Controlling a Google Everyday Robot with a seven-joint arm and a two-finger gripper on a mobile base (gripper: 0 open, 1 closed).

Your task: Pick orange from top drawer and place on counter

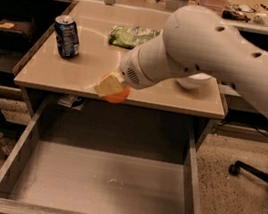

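The orange (pixel 118 95) is held in my gripper (pixel 111 87) at the front edge of the counter (pixel 73 71), just above its surface. The pale fingers (pixel 107 84) are shut on the fruit and cover part of it. The white arm (pixel 209 45) reaches in from the right across the counter. The top drawer (pixel 102 182) is pulled open below, and its grey scuffed bottom holds nothing.
A blue soda can (pixel 67 36) stands at the counter's left. A green chip bag (pixel 130 36) lies at the back middle. A white bowl (pixel 194 81) is partly hidden behind the arm. An office chair base (pixel 257 194) stands on the floor at right.
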